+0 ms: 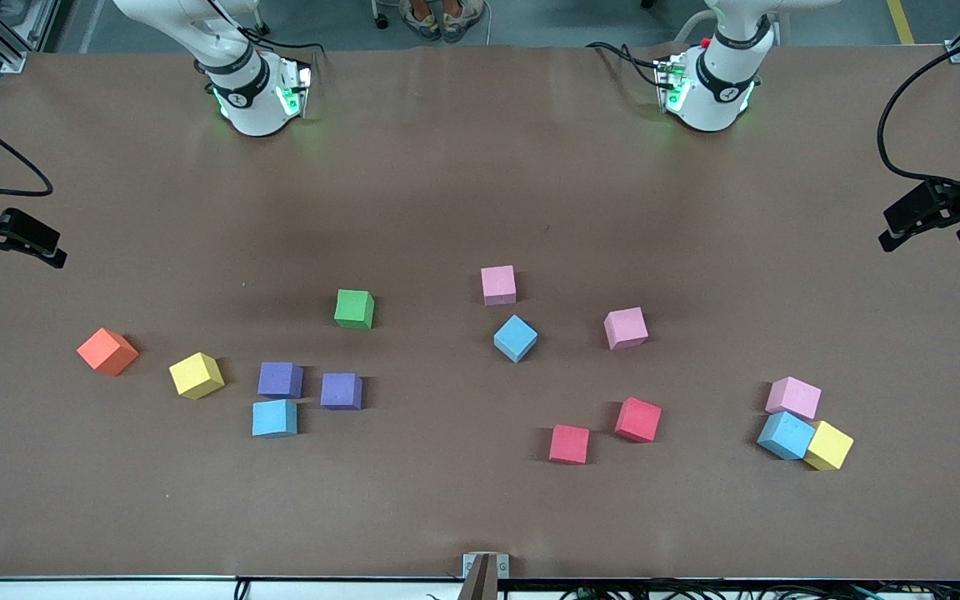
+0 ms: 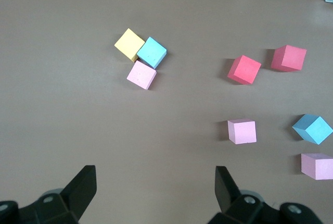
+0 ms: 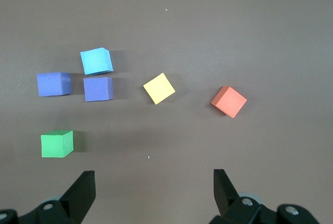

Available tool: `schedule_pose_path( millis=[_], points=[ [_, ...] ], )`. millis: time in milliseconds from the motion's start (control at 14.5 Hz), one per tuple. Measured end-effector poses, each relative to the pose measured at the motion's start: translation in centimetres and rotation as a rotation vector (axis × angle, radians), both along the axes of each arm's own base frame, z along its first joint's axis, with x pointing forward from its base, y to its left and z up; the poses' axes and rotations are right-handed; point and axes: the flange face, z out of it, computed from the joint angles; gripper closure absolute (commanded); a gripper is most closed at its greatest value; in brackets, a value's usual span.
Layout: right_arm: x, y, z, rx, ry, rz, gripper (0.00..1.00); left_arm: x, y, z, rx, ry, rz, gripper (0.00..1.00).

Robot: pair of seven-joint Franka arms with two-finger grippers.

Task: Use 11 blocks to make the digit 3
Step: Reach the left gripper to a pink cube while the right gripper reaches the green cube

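Front view, nearest cluster: you had pink, light blue and yellow blocks (image 1: 787, 435) touching at the left arm's end.
Scattered blocks: the rest (image 1: 516, 337) lay apart.
Left gripper (image 2: 153, 190): spread, empty, aloft, closer to that cluster.
Right gripper (image 3: 153, 190): spread, empty, waited.

We see a wide table covered in a matte brown sheet (image 1: 463, 192) that fills nearly the whole front view, with soft shadows on it under even overhead light. Above the table's top edge lies a grey-green floor (image 1: 547, 21) with a yellow painted stripe (image 1: 900, 21) near one corner. A pair of feet in sandals (image 1: 442, 18) stands there. Aluminium frame profiles (image 1: 9, 37) sit at the corners, and black cables (image 1: 905, 125) loop over the table's end.
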Motion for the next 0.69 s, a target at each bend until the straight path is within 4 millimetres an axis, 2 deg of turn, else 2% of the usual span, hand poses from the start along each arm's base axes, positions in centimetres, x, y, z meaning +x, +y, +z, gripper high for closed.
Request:
schedule_pose_path(
  millis=[276, 414, 552, 690],
  points=[
    [0.0, 0.0, 0.0, 0.000, 0.000, -0.001, 0.00, -0.1, -0.1, -0.4, 0.002, 0.018, -0.012, 0.00],
    [0.0, 0.0, 0.0, 0.000, 0.000, -0.001, 0.00, -0.4, -0.2, -2.2, 0.003, 0.096, -0.016, 0.00],
    [0.0, 0.0, 0.0, 0.000, 0.000, -0.001, 0.00, 0.3, -0.6, -5.9, -0.016, 0.180, -0.024, 0.00],
    [0.0, 0.0, -0.1, 0.000, 0.001, -0.001, 0.00, 2.0, -2.5, -11.1, -0.033, 0.252, -0.046, 0.00]
  ],
)
